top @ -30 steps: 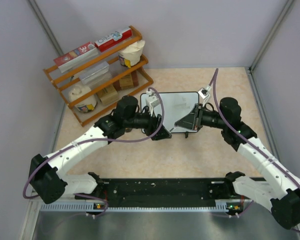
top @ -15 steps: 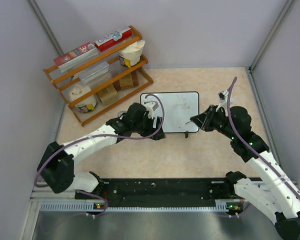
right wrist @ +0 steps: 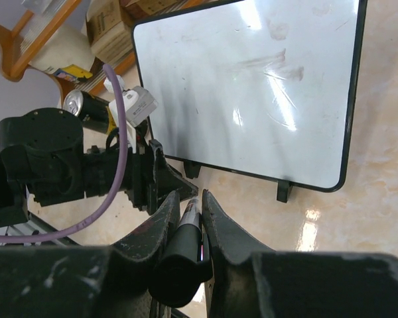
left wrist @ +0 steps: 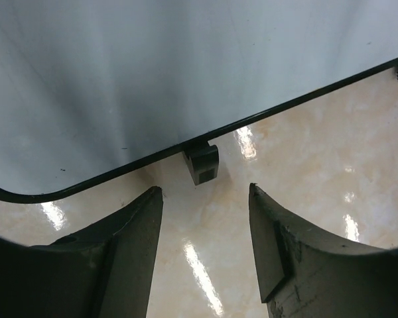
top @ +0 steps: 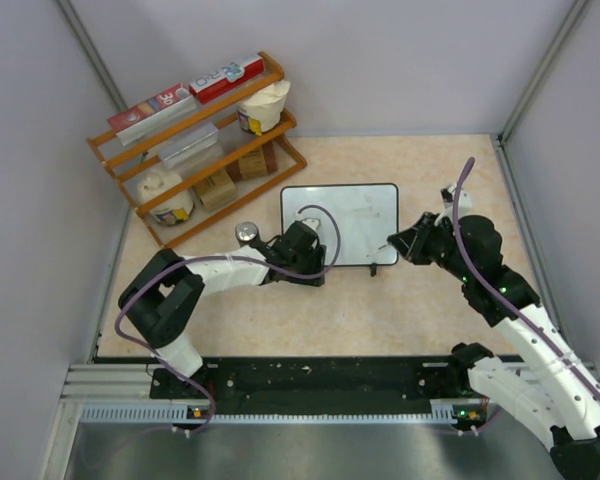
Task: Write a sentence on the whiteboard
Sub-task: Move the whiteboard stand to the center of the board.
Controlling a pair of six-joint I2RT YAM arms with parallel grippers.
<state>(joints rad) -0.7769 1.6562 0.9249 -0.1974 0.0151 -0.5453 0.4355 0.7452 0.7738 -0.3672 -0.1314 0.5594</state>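
Observation:
The whiteboard (top: 352, 215) lies flat mid-table, white with a thin black frame. Its face (right wrist: 252, 93) carries only faint smudges, and no sentence shows on it. My left gripper (top: 317, 272) sits low at the board's near-left edge. In the left wrist view its open gripper (left wrist: 204, 193) holds nothing and points at a small black foot (left wrist: 202, 163) under the frame. My right gripper (top: 396, 243) hovers just off the board's near-right corner. It is shut (right wrist: 190, 196) on a black marker (right wrist: 188, 232), which points toward the left gripper.
A wooden rack (top: 195, 140) with boxes, cups and tubs stands at the back left. A metal can (top: 246, 232) stands just left of the board, beside the left arm. Grey walls enclose the table; a black rail (top: 320, 375) runs along the near edge.
The right gripper has pulled off the board to the right with the marker. The left arm has drawn back and folded low at the board's near-left edge, uncovering the can. Its jaws have narrowed somewhat.

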